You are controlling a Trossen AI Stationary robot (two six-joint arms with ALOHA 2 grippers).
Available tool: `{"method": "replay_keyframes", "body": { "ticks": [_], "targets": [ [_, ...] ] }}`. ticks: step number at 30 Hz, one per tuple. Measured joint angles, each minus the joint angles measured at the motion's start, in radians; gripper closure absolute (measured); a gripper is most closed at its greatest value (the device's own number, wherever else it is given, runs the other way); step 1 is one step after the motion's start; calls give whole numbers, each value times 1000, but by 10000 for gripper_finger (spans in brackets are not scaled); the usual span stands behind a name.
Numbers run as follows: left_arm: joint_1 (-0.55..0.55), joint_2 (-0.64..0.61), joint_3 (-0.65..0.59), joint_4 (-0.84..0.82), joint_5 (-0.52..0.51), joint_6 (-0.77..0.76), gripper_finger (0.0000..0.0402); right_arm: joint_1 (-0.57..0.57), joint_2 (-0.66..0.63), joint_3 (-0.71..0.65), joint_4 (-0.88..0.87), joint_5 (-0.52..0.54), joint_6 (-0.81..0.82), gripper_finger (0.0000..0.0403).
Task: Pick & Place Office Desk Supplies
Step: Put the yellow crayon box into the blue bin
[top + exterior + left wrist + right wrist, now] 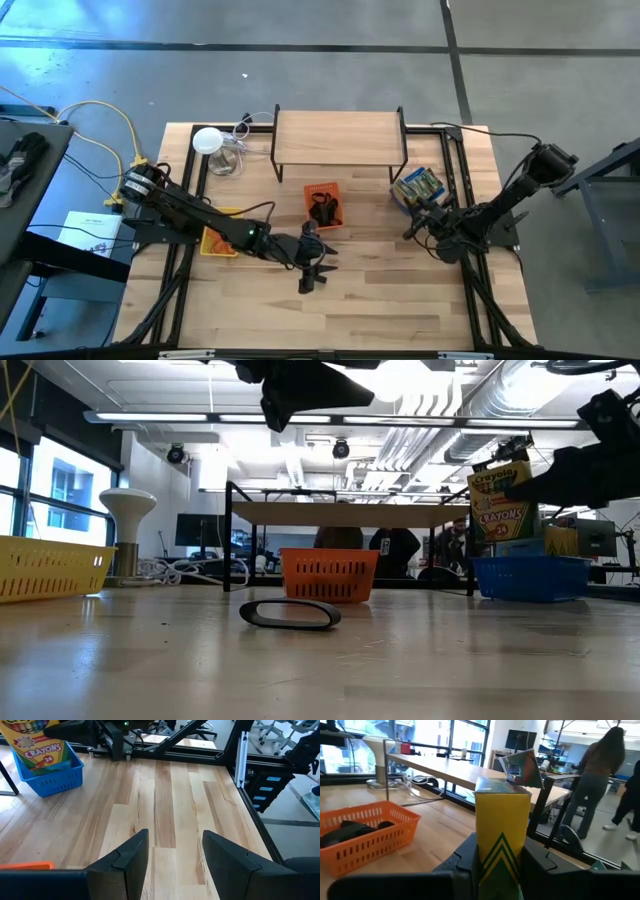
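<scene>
Gripping crayon box: right hand; left hand open; low view shows black loop.

Bare tabletop in front; orange tray and shelf behind.

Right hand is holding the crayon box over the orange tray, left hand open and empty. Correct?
Not quite. The right hand holds the crayon box over the blue tray, not the orange tray, as the low view shows. The left hand is open and empty, as stated.
</scene>
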Motion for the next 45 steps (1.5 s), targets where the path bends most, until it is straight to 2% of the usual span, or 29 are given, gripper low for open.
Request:
{"method": "replay_keyframes", "body": {
  "ticks": [16, 20, 23, 30, 33, 36, 40, 45],
  "targets": [
    [-13, 0, 0, -14, 3, 0, 222, 3, 0, 0, -92, -1, 0, 320],
    [-15, 0, 0, -14, 4, 0, 222, -14, 1, 0, -162, -8, 56, 319],
    [-15, 0, 0, -14, 4, 0, 222, -36, 1, 0, -248, -63, 149, 322],
    [-15, 0, 0, -15, 4, 0, 222, -125, 1, 0, -508, -292, 524, 321],
    [-15, 0, 0, -15, 4, 0, 222, -140, 0, 2, -518, -318, 549, 319],
    [-15, 0, 0, -15, 4, 0, 222, -137, -4, 2, -504, -330, 542, 294],
    [-15, 0, 0, -15, 4, 0, 222, -138, -4, 2, -504, -357, 542, 237],
    [-15, 0, 0, -15, 4, 0, 222, -138, -4, 8, -510, -403, 449, 169]
  ]
}}
